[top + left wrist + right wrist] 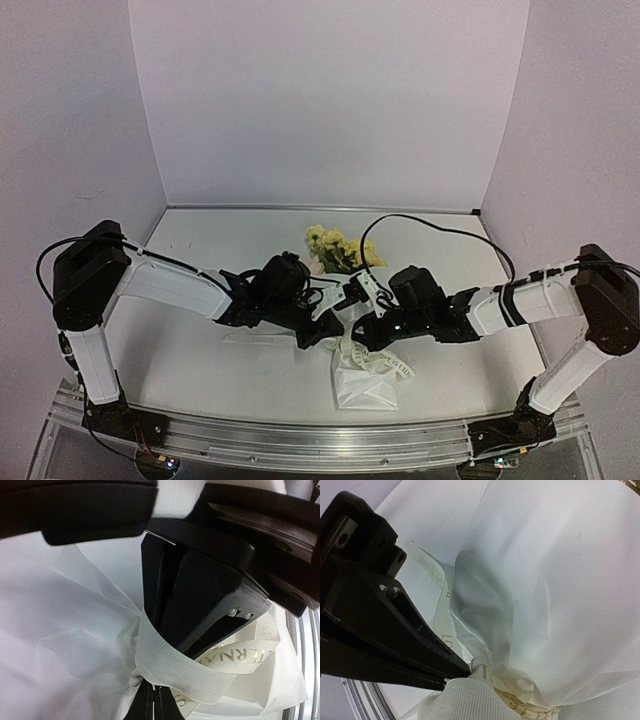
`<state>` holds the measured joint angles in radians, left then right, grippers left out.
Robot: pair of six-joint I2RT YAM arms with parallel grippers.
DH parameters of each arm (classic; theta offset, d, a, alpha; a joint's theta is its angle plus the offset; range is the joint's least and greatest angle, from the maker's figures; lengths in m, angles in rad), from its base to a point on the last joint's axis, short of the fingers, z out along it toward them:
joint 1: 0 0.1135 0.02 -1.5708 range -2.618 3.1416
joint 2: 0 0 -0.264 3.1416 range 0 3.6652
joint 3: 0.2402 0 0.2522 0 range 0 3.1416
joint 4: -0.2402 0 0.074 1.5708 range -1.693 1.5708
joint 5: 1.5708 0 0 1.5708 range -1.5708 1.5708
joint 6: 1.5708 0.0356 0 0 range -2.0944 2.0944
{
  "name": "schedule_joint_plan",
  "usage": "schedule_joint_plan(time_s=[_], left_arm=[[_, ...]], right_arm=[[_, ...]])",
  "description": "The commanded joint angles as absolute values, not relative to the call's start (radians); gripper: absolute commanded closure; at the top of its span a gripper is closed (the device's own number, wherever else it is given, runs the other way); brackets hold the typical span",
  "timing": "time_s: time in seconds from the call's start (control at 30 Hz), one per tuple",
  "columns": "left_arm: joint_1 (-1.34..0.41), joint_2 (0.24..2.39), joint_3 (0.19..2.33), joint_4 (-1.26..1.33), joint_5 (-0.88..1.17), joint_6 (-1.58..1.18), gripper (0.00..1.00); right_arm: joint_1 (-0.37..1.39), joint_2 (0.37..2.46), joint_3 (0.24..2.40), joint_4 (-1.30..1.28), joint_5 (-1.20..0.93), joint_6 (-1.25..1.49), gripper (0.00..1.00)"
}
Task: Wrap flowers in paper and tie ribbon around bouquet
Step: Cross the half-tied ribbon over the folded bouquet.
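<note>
White, thin paper [365, 388] lies crumpled on the tabletop [190, 350]. Its loose end fans out toward the arms' bases, and its gathered part narrows under the two wrists. Beyond the paper's narrow end the flowers [338, 248] show as a pale yellow cluster with green leaves; their stems are hidden by the arms. Around the paper's gathered neck runs the ribbon [175, 667], a cream ribbed strip with gold lettering. A loop of it spills onto the paper's wide end, on the right arm's side. At the paper's neck the left fingers [150, 580] are pressed together with only a thin slit between them. The ribbon crosses over them, and I cannot tell whether they pinch it. Beside the same neck the right fingers [395, 625] are clenched, their tips hidden by the ribbed ribbon looped around them. Seen from overhead, both wrists meet over the paper's neck, close to each other.
</note>
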<state>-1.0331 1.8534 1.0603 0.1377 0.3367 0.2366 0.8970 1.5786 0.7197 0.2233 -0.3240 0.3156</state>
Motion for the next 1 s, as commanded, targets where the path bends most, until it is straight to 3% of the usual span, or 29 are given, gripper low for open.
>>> schedule_joint_plan(time_s=[0.0,0.37,0.97], left_arm=[[-1.031,1.85,1.106,0.158,0.32,0.221,1.0],[-1.031,1.792,1.063,0.198,0.311,0.147,1.0],[-1.031,1.787,1.066,0.189,0.328,0.126,1.0]], right_arm=[[0.904,1.57,0.753,0.246,-0.332,0.328,0.97],[0.904,1.427,0.732,0.067,-0.249,0.346,0.79],[0.991,1.321,0.746,-0.225,-0.211,0.276,0.57]])
